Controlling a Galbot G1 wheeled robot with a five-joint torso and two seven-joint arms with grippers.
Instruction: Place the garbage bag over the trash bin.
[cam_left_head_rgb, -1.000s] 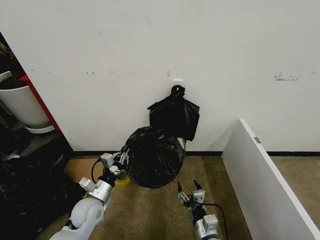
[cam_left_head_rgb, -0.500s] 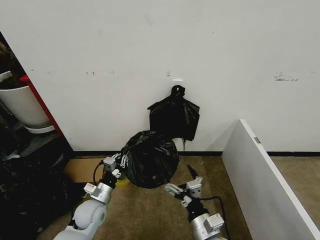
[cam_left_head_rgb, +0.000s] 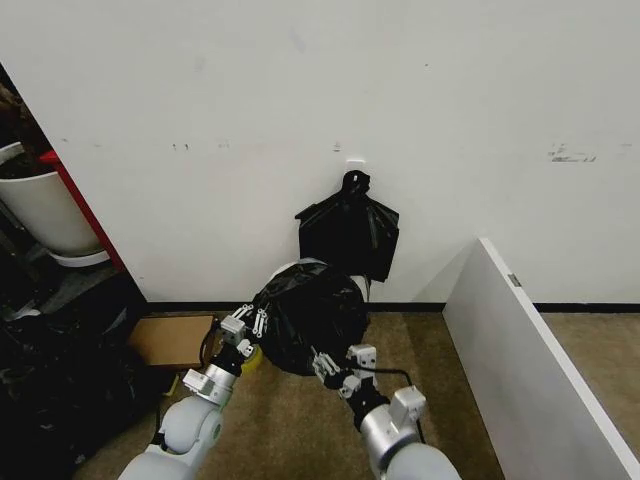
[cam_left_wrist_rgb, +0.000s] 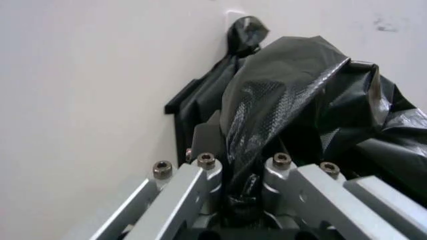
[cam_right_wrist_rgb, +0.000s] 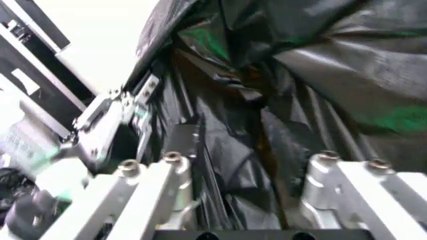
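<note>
Trash bin (cam_left_head_rgb: 305, 266) almost wholly hidden beneath garbage bag (cam_left_head_rgb: 312, 318). Right hand (cam_left_head_rgb: 335, 366) blurred; grip not discernible, arm cut off below.

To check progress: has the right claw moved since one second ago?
Yes. The right claw went up-left from beside the white panel, reaching the garbage bag.

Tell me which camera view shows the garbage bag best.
The head view: it shows the whole garbage bag draped over the trash bin, between both tools. The left wrist view shows a fold pinched in the left tool. The right wrist view shows creased film before the closing right tool.
</note>
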